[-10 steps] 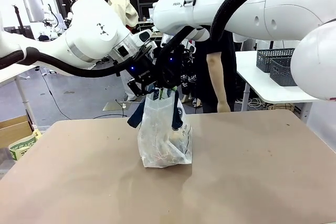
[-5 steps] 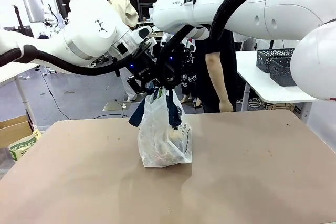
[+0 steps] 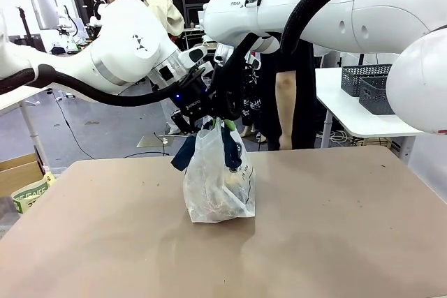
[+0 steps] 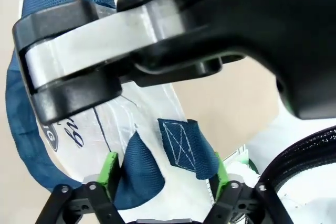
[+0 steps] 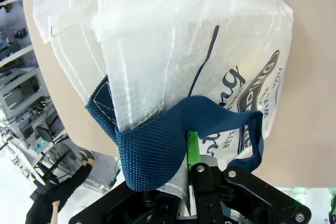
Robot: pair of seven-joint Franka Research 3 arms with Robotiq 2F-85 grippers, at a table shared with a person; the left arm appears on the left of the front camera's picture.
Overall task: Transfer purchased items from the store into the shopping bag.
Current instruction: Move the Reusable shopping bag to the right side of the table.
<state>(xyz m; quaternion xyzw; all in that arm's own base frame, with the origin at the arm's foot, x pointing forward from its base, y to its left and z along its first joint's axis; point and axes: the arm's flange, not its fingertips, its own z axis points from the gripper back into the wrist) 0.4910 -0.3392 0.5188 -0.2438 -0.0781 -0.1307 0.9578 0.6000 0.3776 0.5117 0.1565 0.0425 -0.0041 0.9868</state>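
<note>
The shopping bag (image 3: 218, 186), translucent white with navy straps, stands upright at the middle of the brown table (image 3: 335, 228). Tan and brownish purchased items (image 3: 223, 199) show dimly through its plastic. My right gripper (image 3: 229, 118) is shut on the bag's rim and a navy strap (image 5: 157, 148) at the top. My left gripper (image 4: 163, 174) is right beside it at the bag's mouth. Its jaws stand wide, with folds of navy strap (image 4: 184, 148) between the green pads (image 4: 109, 167). Another strap loop (image 3: 183, 153) hangs down the bag's left side. The store is out of view.
A person in a black shirt (image 3: 293, 68) stands at the far side of the table. Two dark grey slotted baskets (image 3: 369, 85) sit on a white table at the back right. A cardboard box (image 3: 17, 172) stands on the floor at the left.
My left arm has shifted slightly toward the bag's mouth and its jaws have drawn in a little around the strap. The right gripper has kept its hold and the bag has stayed put.
</note>
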